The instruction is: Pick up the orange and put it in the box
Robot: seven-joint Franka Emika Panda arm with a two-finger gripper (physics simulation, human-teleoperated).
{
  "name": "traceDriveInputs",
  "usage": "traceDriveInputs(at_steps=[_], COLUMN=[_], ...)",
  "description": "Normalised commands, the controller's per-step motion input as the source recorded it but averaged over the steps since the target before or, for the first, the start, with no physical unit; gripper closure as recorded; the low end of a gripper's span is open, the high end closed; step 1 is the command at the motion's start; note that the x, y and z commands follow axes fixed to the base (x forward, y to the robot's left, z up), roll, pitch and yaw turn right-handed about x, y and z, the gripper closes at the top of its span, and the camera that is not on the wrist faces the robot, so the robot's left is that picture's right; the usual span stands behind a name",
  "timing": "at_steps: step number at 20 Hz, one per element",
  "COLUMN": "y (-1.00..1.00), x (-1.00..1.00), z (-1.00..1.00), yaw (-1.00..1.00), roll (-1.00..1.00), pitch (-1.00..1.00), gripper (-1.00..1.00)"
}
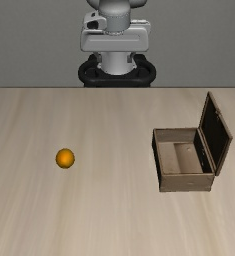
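A small orange (65,158) lies on the light wooden table (99,215), toward the exterior view's left. A dark brown wooden box (184,164) stands at the exterior view's right, its lid (216,131) raised and leaning back on the right side, its inside showing bare. The robot's white body (116,36) rises above its black base (115,73) at the far edge of the table. The orange and the box are well apart, with nothing touching either.
Bare tabletop stretches between the orange and the box and along the near side. A grey wall (29,40) stands behind the table's far edge.
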Motion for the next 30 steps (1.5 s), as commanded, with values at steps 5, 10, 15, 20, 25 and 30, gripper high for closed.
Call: traceDriveInputs(at_steps=[5,10,15,20,25,30], y=[-1.0,-1.0,-0.6,0.0,0.0,0.2], x=[0.0,0.0,0.4,1.0,1.0,0.2], z=[0.0,0.0,0.0,0.0,0.0,-0.6], yaw=[0.0,0.0,0.0,0.0,0.0,0.0], roll=[0.0,0.0,0.0,0.0,0.0,0.0], pitch=[0.0,0.0,0.0,0.0,0.0,0.0], gripper=[-1.0,-1.0,-1.0,-1.0,-1.0,-1.0])
